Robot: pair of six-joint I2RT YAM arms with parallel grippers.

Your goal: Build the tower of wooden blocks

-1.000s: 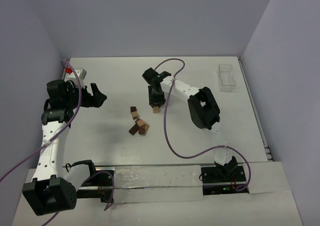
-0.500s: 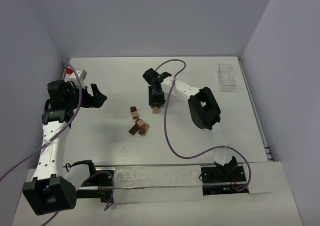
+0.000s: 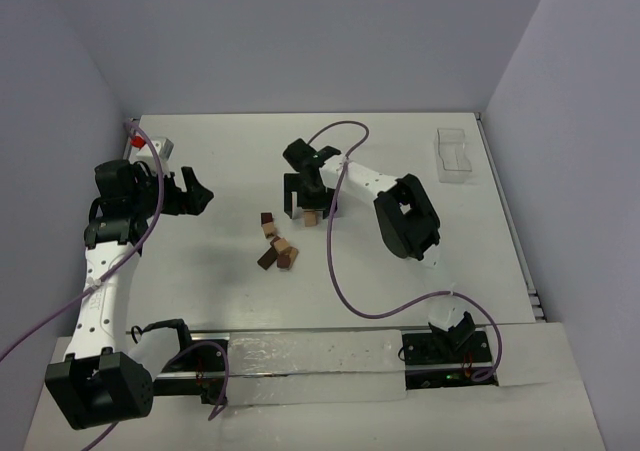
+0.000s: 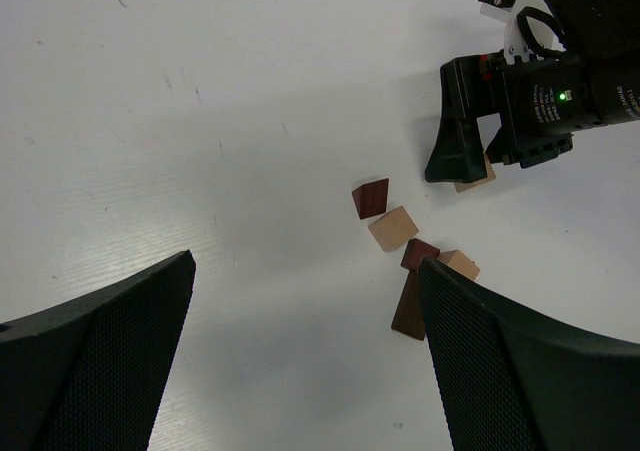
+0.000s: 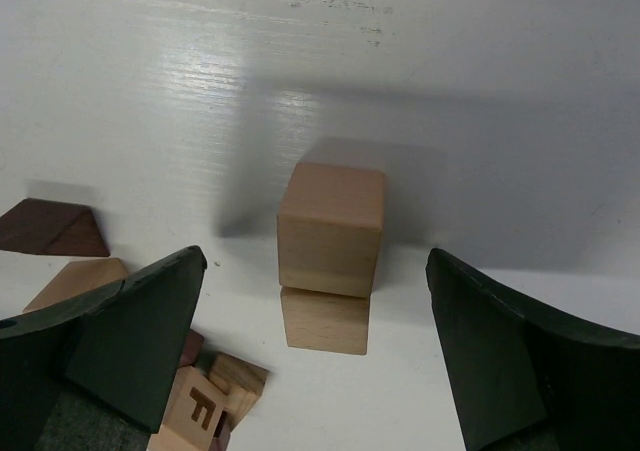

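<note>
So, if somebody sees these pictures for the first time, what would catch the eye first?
Probably the right gripper near the centre of the top view, its jaws wide open on either side of two tan cubes that stand apart from the rest. Beside it, toward the left arm, lies a loose heap of tan and brown blocks. The left gripper hangs at the left side, jaws open, holding nothing.

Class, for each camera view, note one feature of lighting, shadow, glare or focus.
Top external: even, soft light; the wood blocks look tiny. Left wrist: crisp focus, faint shadows on the table. Right wrist: streaky glare, a soft shadow behind the tan cubes.
</note>
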